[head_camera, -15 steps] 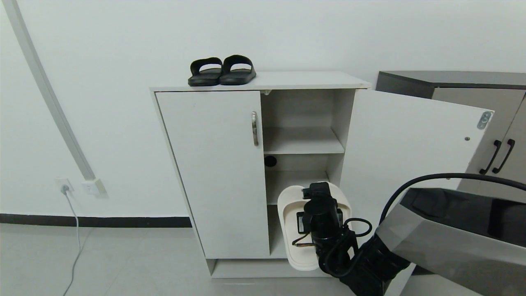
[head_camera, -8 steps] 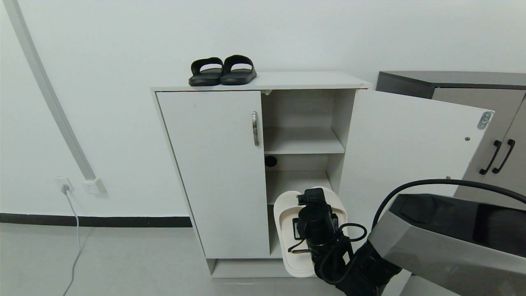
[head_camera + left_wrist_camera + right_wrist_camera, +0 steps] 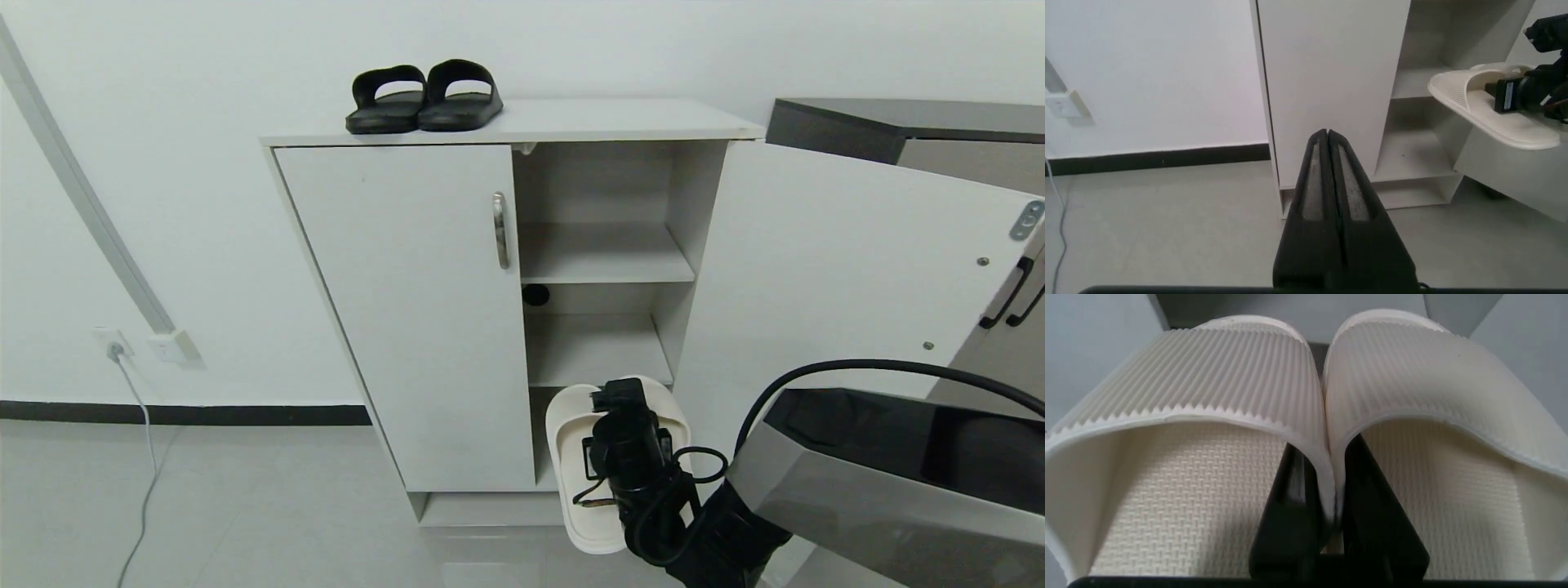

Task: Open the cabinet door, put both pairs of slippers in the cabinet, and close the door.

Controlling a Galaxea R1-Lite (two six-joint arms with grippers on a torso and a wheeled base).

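Your right gripper is clamped down on the white slippers. In the right wrist view the fingers pinch the two inner strap edges together, so the pair hangs off it as one bundle. From the head camera, one slipper sticks out at 9 o'clock of the gripper and the other peeks out at 3 o'clock, mostly hidden behind the arm. The bundle is up off the floor, out in front of the open half of the cabinet. It sits at about 6 o'clock from the middle shelf, not resting on anything. The left wrist view shows the pair floating in front of the opening too. The right door is swung wide open at 3 o'clock of the slippers, while the left door is closed, its metal handle along its inner edge. The upper shelf sits above the middle one. The black slippers sit side by side on the cabinet top, at around 11 o'clock from the gripper. Your left gripper has its fingers pressed flat together with nothing between them, hanging above the floor off toward the closed door's side. Over at 9 o'clock there's a wall socket with a cable trailing down to the floor, and a grey cabinet stands at 3 o'clock beyond the open door.
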